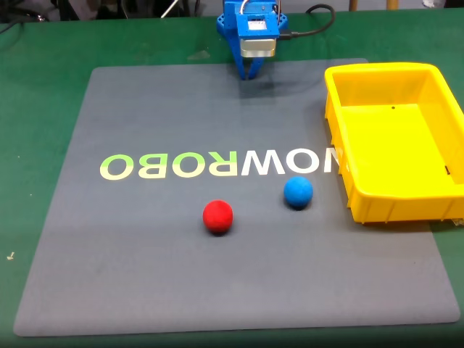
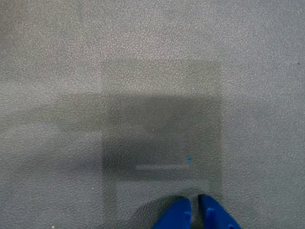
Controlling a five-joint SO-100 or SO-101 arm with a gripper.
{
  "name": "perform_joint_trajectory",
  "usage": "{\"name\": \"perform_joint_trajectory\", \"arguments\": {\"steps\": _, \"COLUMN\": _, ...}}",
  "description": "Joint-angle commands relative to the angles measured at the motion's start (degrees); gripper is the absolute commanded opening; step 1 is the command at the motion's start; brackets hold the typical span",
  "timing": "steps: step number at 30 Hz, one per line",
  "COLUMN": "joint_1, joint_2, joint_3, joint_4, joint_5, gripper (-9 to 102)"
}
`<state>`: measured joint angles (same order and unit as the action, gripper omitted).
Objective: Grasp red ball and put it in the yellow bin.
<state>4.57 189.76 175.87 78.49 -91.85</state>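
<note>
The red ball [image 1: 217, 216] rests on the grey mat, below the printed lettering near the middle in the fixed view. A blue ball [image 1: 298, 192] of equal size lies to its right. The yellow bin [image 1: 346, 170] stands at the mat's right edge with nothing inside it. My blue gripper [image 1: 250, 75] hangs at the mat's far edge, tips pointing down, far from both balls. In the wrist view the two blue fingertips [image 2: 180, 212] come in from the bottom edge almost touching, with nothing between them; my gripper [image 2: 195, 204] is shut over bare mat.
The grey mat [image 1: 145, 246] with pale mirrored lettering [image 1: 217, 165] covers a green table [image 1: 43, 65]. A black cable [image 1: 312, 29] loops out to the right of the gripper.
</note>
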Motion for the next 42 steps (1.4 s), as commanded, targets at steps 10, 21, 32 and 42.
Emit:
{"name": "perform_joint_trajectory", "arguments": {"steps": 10, "joint_1": -0.44, "joint_2": 0.79, "joint_3": 1.85, "joint_4": 0.35, "joint_5": 0.53, "gripper": 0}}
{"name": "perform_joint_trajectory", "arguments": {"steps": 21, "joint_1": -0.53, "joint_2": 0.62, "joint_3": 1.41, "joint_4": -0.18, "joint_5": 0.88, "gripper": 8}}
{"name": "perform_joint_trajectory", "arguments": {"steps": 32, "joint_1": 7.03, "joint_2": 0.09, "joint_3": -12.66, "joint_4": -5.01, "joint_5": -7.65, "gripper": 33}}
{"name": "perform_joint_trajectory", "arguments": {"steps": 42, "joint_1": 10.63, "joint_2": -49.83, "joint_3": -45.09, "joint_4": -26.46, "joint_5": -6.15, "gripper": 33}}
